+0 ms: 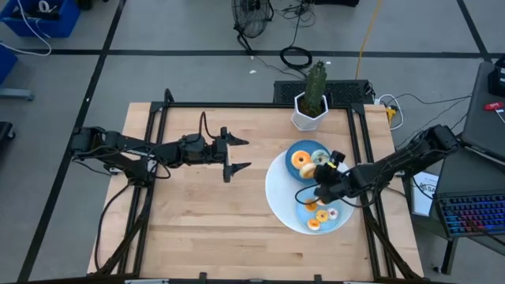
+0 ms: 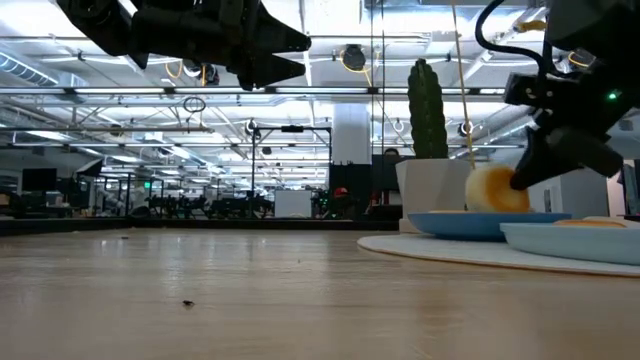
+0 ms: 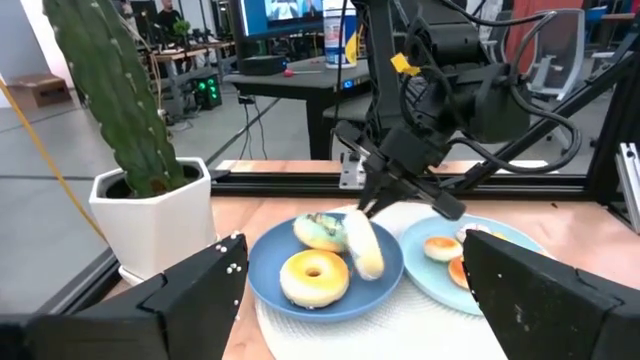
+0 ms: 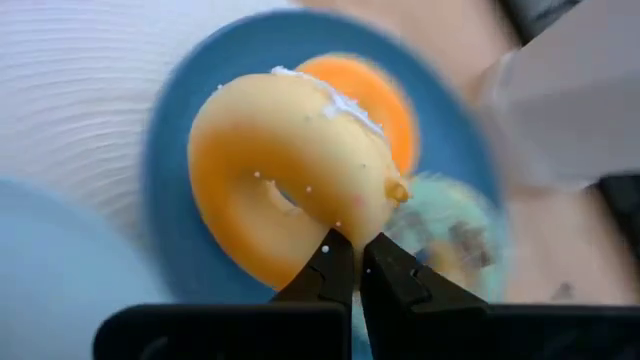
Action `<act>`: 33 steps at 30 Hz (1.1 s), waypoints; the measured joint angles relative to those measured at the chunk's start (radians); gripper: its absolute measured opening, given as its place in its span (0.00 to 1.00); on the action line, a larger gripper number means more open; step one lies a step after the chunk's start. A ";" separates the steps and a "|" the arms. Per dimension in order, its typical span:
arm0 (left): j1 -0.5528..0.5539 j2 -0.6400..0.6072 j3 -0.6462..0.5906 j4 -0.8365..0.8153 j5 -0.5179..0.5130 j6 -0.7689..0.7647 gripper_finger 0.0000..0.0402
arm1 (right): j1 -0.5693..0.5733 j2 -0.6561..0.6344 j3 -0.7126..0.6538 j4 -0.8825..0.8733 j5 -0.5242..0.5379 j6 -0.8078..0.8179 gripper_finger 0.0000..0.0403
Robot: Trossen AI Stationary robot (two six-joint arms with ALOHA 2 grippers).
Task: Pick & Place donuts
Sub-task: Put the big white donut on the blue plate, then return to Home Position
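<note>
Right hand (image 4: 352, 262) pinches a yellow donut (image 4: 285, 175) edge-up above the blue plate (image 4: 170, 170).

Green donut (image 4: 450, 225) blurred; near plate (image 2: 590, 240) perhaps cut off.

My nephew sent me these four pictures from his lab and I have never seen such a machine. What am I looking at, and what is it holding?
Two dark robot arms work at a wooden table. One picture looks straight down, one looks level across the tabletop, and two come from cameras on the arms' wrists. On a large white disc lie two blue plates carrying small toy donuts, beside a potted cactus. The right tool pinches a yellow donut by its edge, just above the plate nearer the cactus, which already holds an orange donut. The left tool waits open above bare wood.
</note>
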 joint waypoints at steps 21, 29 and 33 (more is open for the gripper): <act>0.000 0.001 0.000 -0.004 0.000 0.001 0.90 | 0.008 -0.011 0.001 -0.032 -0.070 0.206 0.56; 0.000 0.001 0.000 -0.004 0.000 0.000 0.89 | 0.007 -0.138 0.001 -0.026 -0.011 0.147 0.69; 0.000 0.000 0.000 -0.004 0.001 0.000 0.89 | 0.007 -0.232 0.001 -0.023 0.041 0.068 0.68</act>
